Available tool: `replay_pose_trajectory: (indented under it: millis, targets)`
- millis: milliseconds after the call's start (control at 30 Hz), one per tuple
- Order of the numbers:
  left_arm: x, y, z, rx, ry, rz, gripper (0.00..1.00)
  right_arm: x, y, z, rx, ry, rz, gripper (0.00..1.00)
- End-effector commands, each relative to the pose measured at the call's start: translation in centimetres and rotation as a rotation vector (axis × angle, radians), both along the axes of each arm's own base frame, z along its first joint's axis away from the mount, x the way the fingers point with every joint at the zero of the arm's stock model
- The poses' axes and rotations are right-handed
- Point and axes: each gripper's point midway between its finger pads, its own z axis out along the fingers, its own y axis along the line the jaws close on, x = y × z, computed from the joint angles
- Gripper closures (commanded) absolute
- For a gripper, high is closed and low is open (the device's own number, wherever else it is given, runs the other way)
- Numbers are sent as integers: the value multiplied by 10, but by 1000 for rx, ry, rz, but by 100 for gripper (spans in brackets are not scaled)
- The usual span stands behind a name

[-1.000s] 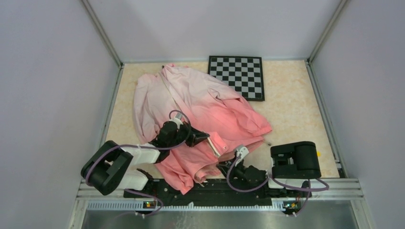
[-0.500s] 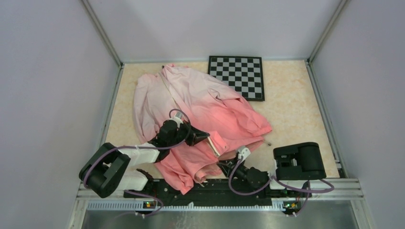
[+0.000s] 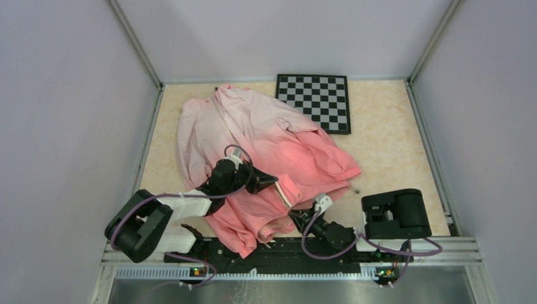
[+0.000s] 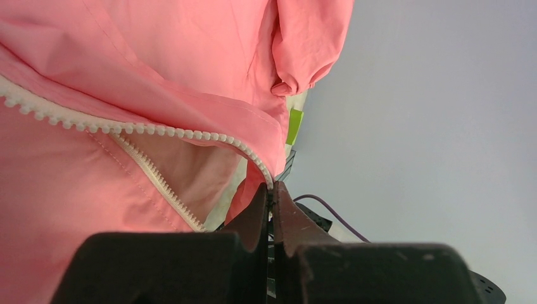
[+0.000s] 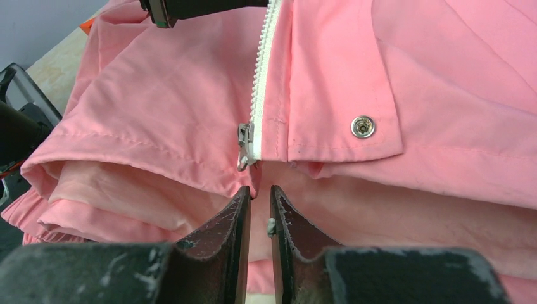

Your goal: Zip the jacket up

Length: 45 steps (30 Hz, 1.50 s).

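Jacket (image 3: 266, 136) on the table (image 3: 386, 152), seen from above and from both wrists. The jacket lay spread and rumpled across the left and middle of the table, with its pale collar at the far side and its coral hem at the near edge, between the two arms. A chessboard (image 3: 315, 101) lay flat at the far side, right of the collar, and one jacket fold lay against its near left corner.

The left gripper (image 3: 273, 182) reached in from the near left, over the coral half. Its jaws were pressed together on one white zipper (image 4: 158, 130) row, above its bottom end. That row ran away to the left from the fingertips, lifted clear of the other row, so the front stood open there.

The right gripper (image 5: 259, 193) lay low at the near edge and pointed at the hem. Its jaws stood only narrowly apart. Its fingertips (image 5: 242, 199) sat just below the bottom end of the zipper, where the metal slider (image 5: 245, 145) hung beside the teeth. Whether they touched the cloth could not be told.

A metal snap (image 5: 362, 126) sat on the flap just right of the zipper, near the hem. Folded paler layers of the jacket showed beneath the hem.
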Motion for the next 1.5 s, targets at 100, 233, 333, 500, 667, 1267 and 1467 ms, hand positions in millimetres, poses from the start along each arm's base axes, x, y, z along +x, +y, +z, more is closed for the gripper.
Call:
replay_pose_trajectory:
  millis: [100,233,333,500,667,1267,1467]
  targets:
    - [5,-2,19,-38,-72,-6,100,-5,20,60,247,-32,31,83]
    - [6,-3,21,-42,-76,-6,100,-3,19,61,254,-28,13,82]
    - [5,-3,21,-44,-78,-9,100,-2,21,58,245,-28,5,83]
    - [5,-3,22,-46,-78,-8,100,-2,29,56,235,-37,13,84]
    - [5,-2,22,-44,-79,-5,100,-1,33,53,226,-33,7,84]
    - [5,-3,22,-50,-80,-7,100,5,37,39,187,-37,-37,86]
    - [5,-1,21,-53,-76,4,100,5,35,49,219,-35,-36,93]
